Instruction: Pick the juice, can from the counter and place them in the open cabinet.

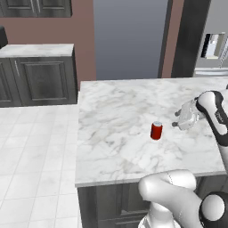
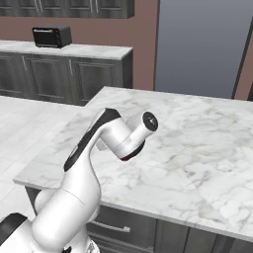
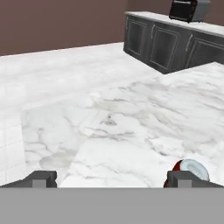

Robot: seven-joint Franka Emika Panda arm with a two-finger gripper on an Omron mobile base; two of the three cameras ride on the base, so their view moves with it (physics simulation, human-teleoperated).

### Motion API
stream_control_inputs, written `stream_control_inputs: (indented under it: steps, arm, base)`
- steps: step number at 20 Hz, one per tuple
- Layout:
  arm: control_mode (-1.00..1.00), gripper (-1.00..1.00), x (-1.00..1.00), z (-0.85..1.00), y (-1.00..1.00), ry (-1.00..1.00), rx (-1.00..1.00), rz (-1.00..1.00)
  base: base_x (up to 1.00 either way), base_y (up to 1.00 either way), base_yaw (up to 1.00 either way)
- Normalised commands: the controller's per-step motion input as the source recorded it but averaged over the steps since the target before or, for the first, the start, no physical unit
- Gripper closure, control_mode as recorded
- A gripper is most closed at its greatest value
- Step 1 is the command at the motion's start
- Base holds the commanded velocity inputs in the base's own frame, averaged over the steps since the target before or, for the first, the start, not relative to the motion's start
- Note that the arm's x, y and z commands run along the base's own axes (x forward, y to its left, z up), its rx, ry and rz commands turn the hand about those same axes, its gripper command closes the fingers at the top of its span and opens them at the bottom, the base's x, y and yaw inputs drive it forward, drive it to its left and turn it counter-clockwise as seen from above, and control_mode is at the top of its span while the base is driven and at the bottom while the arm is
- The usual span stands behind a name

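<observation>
The can (image 1: 156,130) is standing upright on the marble worktop (image 1: 116,111), a little in from the near edge and toward the robot's side of the slab, with bare stone all round it. The pincer (image 1: 177,124) is hovering just beside it, low over the worktop, its fingers spread as wide as they go and gripping nothing. From the hand camera the can's silvery top (image 3: 191,169) is peeking up right behind one dark fingertip (image 3: 179,178), so the can is sitting off to one side of the gap rather than between the fingers. From the other base camera only a sliver of red (image 2: 126,158) is showing under the wrist.

I would say the reach for the can is in hand, with the grasp not yet made. The next move, as I judge it, is calling for a sideways shift so the can is lying centred between the fingers, then a short descent and a squeeze around its wall. A careless advance is risking a fingertip knocking it over.
</observation>
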Motion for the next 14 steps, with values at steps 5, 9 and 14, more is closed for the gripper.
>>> stream_control_inputs:
  steps: [5, 9, 14]
  arm:
    - [-1.0, -1.0, 0.1, 0.0, -0.19, -0.02, 0.0, 0.3]
    - [-1.0, -1.0, 0.27, -0.06, 0.0, -0.05, 0.0, 0.06]
    - [-1.0, -1.0, 0.37, -0.26, -0.06, -0.03, 0.0, 0.0]
  base:
    - [0.0, 0.0, 0.0]
    - [0.0, 0.0, 0.0]
    - [0.0, 0.0, 0.0]
